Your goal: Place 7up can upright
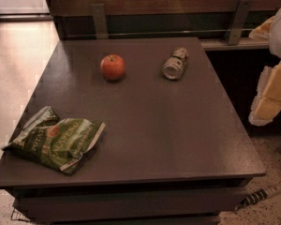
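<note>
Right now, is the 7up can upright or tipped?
Tipped: 7up can lies on its side, round end showing. Gripper hangs right of table.

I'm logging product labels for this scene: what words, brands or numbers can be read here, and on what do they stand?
"JALAPENO": on the green chip bag, front left of the table.
"POTA": same bag, the rest lost in a crease.
The 7up can, lying on its side at the back: label too blurred to read.
The red apple: no text.
The tool, beyond the table's right edge: no text.
</note>
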You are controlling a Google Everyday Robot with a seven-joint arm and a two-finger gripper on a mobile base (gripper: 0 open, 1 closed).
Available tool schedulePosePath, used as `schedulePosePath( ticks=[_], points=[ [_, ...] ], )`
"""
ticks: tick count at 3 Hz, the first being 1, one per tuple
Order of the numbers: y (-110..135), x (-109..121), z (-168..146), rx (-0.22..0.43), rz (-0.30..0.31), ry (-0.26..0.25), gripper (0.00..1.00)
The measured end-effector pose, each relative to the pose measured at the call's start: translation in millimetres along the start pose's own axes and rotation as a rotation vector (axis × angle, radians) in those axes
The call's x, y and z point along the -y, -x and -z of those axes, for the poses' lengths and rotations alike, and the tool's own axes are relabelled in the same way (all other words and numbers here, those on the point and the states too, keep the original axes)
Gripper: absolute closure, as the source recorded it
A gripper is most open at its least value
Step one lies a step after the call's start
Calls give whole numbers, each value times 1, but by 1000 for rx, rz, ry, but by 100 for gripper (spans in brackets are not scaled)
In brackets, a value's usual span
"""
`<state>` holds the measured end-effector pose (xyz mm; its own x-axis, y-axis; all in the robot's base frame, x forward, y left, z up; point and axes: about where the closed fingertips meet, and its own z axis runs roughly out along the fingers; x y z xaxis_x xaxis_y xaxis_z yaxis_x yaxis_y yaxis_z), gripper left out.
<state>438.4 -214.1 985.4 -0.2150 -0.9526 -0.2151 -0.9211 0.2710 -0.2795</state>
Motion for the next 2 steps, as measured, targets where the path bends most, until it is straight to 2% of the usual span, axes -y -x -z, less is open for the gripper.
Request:
schedulePosePath(
  ticks=[1, 2],
  points=[
    [0, 2, 1, 4, -8, 0, 0],
    [-2, 21, 14, 52, -92, 1, 0]
  ],
)
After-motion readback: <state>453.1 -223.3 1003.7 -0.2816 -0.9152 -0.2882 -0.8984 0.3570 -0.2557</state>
